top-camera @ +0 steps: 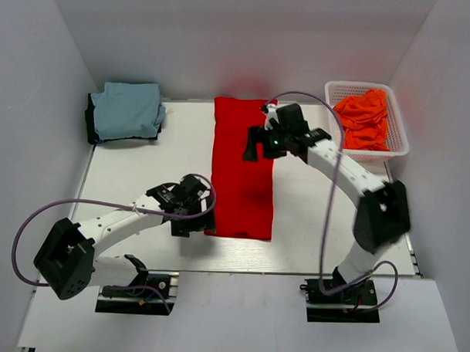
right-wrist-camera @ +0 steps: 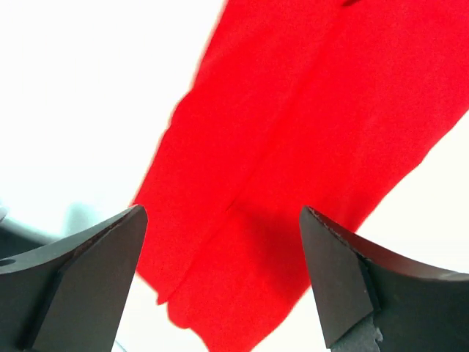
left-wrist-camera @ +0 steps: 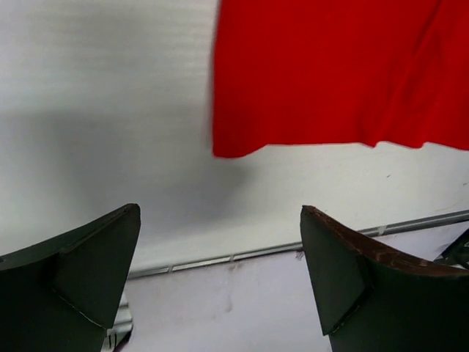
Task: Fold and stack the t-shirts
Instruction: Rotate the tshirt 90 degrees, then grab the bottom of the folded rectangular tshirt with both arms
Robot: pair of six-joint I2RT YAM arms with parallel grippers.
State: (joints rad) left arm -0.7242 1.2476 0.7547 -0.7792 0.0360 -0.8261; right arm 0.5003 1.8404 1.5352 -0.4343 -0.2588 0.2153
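Note:
A bright red t-shirt (top-camera: 242, 184) lies folded into a long narrow strip down the middle of the white table (top-camera: 135, 169). My left gripper (top-camera: 185, 224) hovers open just left of the strip's near left corner. In the left wrist view that corner of the red t-shirt (left-wrist-camera: 337, 73) lies beyond my left gripper (left-wrist-camera: 220, 209), which holds nothing. My right gripper (top-camera: 255, 146) hangs open above the strip's far half. In the right wrist view the red t-shirt (right-wrist-camera: 293, 147) lies flat under my right gripper (right-wrist-camera: 220, 209), untouched. A folded light blue t-shirt (top-camera: 129, 109) rests at the far left corner.
A white mesh basket (top-camera: 399, 143) at the far right holds crumpled orange t-shirts (top-camera: 364, 119). Something dark (top-camera: 90, 123) peeks out under the blue shirt. White walls close in the table on three sides. The table's near edge (left-wrist-camera: 220, 258) runs just past my left fingers.

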